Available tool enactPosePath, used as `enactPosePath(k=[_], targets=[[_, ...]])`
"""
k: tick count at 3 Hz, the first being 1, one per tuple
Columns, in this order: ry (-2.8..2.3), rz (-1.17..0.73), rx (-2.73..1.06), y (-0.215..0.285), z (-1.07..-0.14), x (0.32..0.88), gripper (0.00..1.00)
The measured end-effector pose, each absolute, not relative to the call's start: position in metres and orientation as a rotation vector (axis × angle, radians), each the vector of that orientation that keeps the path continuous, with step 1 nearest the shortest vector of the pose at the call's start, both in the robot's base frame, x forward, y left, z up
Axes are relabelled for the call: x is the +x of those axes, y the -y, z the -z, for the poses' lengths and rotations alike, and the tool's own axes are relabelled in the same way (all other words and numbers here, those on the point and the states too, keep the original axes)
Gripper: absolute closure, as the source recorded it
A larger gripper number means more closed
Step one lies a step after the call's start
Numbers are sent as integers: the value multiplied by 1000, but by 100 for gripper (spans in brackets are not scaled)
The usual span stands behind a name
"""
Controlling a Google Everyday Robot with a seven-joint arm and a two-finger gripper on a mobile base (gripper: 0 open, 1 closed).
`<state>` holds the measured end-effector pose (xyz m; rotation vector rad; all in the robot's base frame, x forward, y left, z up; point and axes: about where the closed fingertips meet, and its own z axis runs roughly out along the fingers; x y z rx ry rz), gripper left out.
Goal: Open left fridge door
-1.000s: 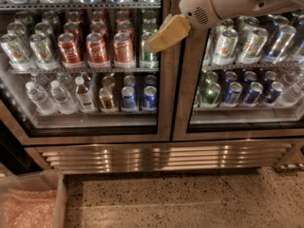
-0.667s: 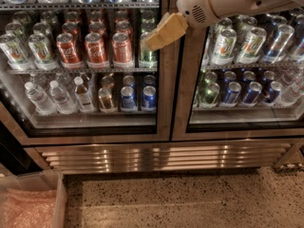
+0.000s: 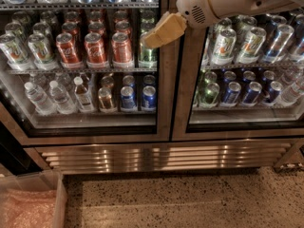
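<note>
- Floor (image 3: 190, 198), speckled stone, lies nearest me, with a clear plastic bin (image 3: 58, 194) of pink wrap at its left edge.
- Beyond it stands the fridge (image 3: 33, 152), its slatted steel grille (image 3: 161, 158) running along the bottom.
- My pincer (image 3: 164, 30) hangs in front of the steel upright where the two doors meet, tip pointing down-left over the glass; whether it is open or closed I cannot tell.
- The left door (image 3: 164, 103) sits shut, level with the right door (image 3: 183, 103).
- Behind its glass are red cans (image 3: 95, 49) and water bottles (image 3: 42, 96).
- I judge this the reaching step: nothing is gripped yet.
- The next move calls for hooking the door's right-hand edge, then pulling towards me in an arc, as I take the hinge to be on the left.
</note>
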<state>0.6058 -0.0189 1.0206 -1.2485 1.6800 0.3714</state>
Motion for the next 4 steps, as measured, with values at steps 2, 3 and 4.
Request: enactPosePath(k=[2, 3, 4], targets=[[-1680, -371, -1249, 19, -1021, 606, 62], [-1680, -371, -1249, 19, -1021, 606, 100], [-1680, -371, -1249, 19, -1021, 606, 100]])
